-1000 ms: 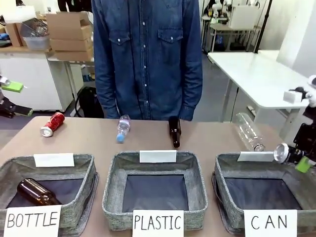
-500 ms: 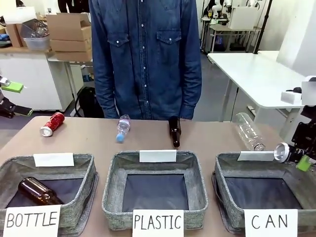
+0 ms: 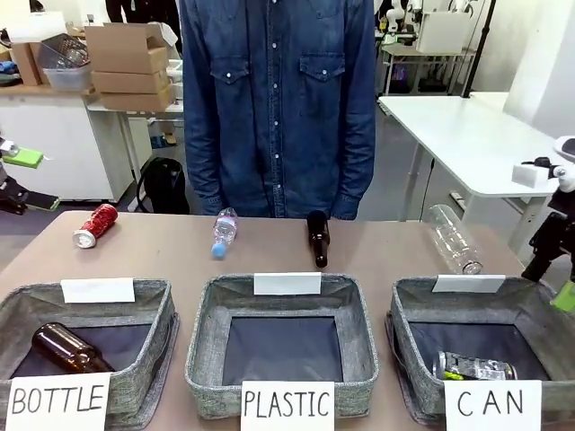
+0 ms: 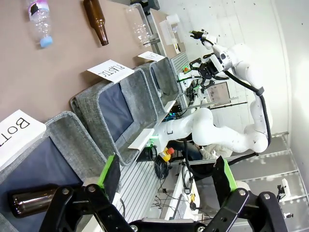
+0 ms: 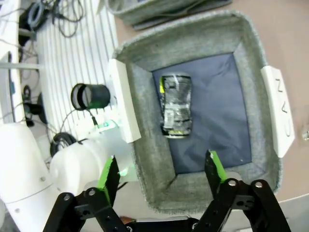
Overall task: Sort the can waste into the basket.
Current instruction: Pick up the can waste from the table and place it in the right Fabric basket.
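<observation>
The black can [image 3: 474,366] lies on its side in the grey CAN basket [image 3: 409,310] at the front right. From the right wrist view, that can [image 5: 176,105] rests on the basket's dark bottom, near the inner wall [image 5: 147,140]. My right gripper [image 5: 161,170] hangs open above the basket with nothing between its fingers. One of its green pads [image 3: 566,294] shows at the right edge of the front view. The red can [image 3: 96,224] lies on the table at the far left. My left gripper [image 4: 168,174] is open and empty, high off the table's left side.
A brown bottle [image 3: 63,348] lies in the BOTTLE basket [image 3: 153,310]. The PLASTIC basket [image 3: 202,332] stands in the middle. A small plastic bottle [image 3: 223,232], a brown bottle [image 3: 317,238] and a large clear bottle [image 3: 452,238] lie along the far edge. A person in denim stands behind the table.
My right gripper held the black can over the CAN basket's far right rim; it has opened and stayed nearly in place. The can now lies in the basket.
</observation>
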### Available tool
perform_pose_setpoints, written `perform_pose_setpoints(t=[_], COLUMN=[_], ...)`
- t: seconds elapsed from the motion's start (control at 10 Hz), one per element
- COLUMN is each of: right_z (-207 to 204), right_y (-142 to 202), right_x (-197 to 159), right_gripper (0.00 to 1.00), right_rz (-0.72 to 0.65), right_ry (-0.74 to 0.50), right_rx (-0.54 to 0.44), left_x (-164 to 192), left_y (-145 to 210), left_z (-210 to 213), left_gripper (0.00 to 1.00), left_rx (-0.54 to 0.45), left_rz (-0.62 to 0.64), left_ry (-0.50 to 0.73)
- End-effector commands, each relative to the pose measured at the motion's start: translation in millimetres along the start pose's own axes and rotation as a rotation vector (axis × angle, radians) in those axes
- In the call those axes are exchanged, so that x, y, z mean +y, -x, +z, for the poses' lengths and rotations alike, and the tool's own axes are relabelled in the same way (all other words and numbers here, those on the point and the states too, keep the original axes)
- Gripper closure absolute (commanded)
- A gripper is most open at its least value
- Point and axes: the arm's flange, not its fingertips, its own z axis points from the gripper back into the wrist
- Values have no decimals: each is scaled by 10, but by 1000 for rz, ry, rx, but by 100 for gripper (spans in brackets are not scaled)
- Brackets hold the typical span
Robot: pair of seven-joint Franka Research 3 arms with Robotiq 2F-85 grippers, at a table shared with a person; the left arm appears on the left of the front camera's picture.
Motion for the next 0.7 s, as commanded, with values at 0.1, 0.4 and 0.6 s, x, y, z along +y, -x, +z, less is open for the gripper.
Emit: perform_pose_setpoints(t=[0.1, 0.4, 0.6], right_z=[45, 425, 577], right_y=[-70, -240, -163], right_x=[-85, -39, -47], right_gripper=[0, 0, 0], right_rz=[-58, -670, -867], right_ry=[-27, -515, -777], right_rx=[-34, -754, -1026], left_x=[-11, -11, -11], left_y=[-21, -21, -21], left_z=[-7, -7, -7], left_gripper=[0, 0, 0], left_rx=[-12, -12, -12], left_rz=[-22, -22, -22], left_ry=[20, 20, 20])
